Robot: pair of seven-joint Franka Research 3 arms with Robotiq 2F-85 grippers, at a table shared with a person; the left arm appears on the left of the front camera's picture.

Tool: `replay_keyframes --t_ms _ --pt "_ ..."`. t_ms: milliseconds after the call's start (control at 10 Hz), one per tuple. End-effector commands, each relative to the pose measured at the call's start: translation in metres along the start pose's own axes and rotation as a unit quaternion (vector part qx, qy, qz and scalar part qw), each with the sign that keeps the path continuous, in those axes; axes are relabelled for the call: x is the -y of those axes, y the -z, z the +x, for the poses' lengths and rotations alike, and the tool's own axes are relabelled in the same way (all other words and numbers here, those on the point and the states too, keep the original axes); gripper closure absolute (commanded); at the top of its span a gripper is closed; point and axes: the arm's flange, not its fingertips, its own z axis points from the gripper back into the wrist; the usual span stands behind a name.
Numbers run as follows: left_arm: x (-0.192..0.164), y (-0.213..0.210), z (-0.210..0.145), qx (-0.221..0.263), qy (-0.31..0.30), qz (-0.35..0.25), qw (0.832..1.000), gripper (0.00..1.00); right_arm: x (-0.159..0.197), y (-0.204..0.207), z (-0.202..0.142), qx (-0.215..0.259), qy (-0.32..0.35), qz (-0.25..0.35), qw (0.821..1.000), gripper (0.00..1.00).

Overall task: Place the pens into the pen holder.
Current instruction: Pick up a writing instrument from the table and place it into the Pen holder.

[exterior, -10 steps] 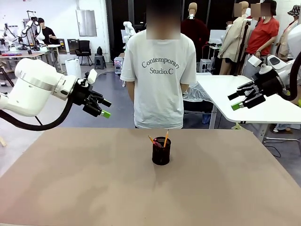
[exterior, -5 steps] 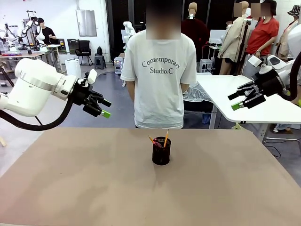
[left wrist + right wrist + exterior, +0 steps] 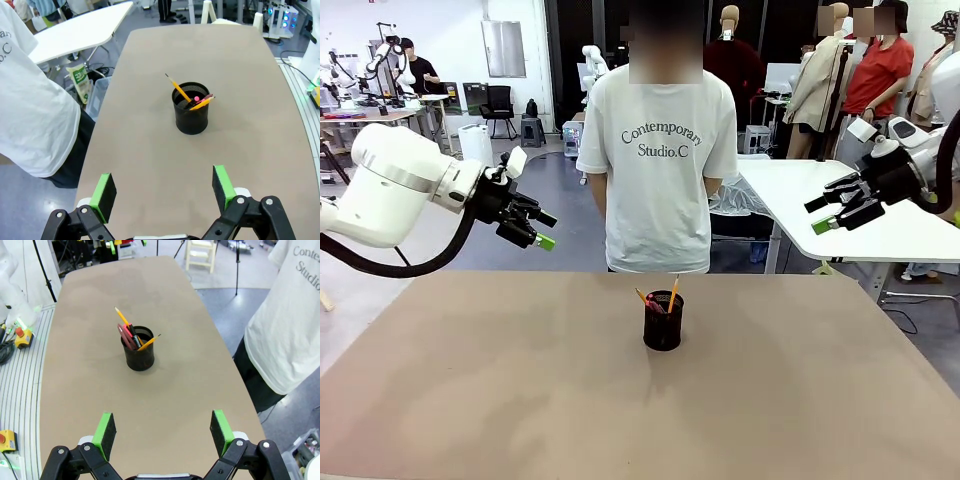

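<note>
The pen holder (image 3: 663, 321) stands upright near the middle of the counter (image 3: 470, 400), in front of the person (image 3: 660, 160). The pens (image 3: 660, 298) sit inside it, long axes steep, tips leaning outward over the rim; there appear to be two yellow pencils among them. The left end effector (image 3: 542, 230) and right end effector (image 3: 820, 215) hang above the counter's sides, jaws spread wide, empty.
</note>
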Motion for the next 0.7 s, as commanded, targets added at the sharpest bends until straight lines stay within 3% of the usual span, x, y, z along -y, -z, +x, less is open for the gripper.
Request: replay_keyframes --t_ms 0,600 --pt "-0.0005 -0.0006 -0.0003 -0.004 0.001 0.003 1.000 0.00 0.0014 -0.0005 0.0027 -0.002 -0.002 -0.002 1.000 0.00" --pt "-0.0005 -0.0006 -0.0003 -0.004 0.001 0.003 1.000 0.00 0.0014 -0.0005 0.0027 -0.002 -0.002 -0.002 1.000 0.00"
